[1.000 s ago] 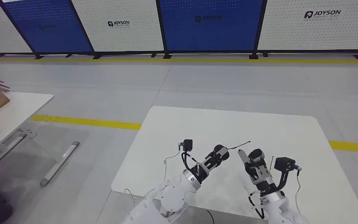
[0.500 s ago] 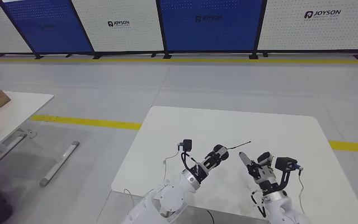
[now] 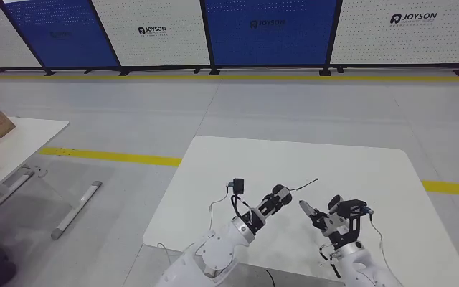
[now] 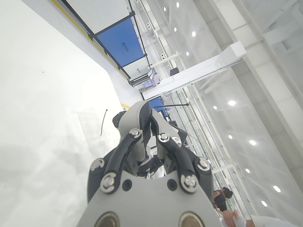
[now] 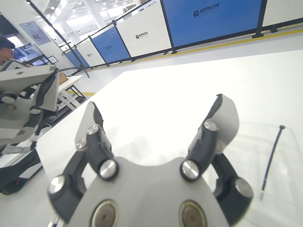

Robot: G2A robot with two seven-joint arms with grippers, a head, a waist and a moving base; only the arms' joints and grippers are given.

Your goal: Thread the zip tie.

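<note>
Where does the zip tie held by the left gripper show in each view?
Top view: the zip tie juts from the left gripper over the middle of the table.
Left wrist view: it sticks out past the tip of that shut gripper.
Right wrist view: it pokes out of the left gripper, seen off beside the open right gripper.
Shared landmark: the left gripper clamped on it.

A white table [image 3: 358, 165] bears one black zip tie [image 5: 272, 159] lying flat.

A logo with a short wordmark marks the white panels [image 3: 152, 43] and blue panels [image 3: 267, 39] (along the frame's top).
</note>
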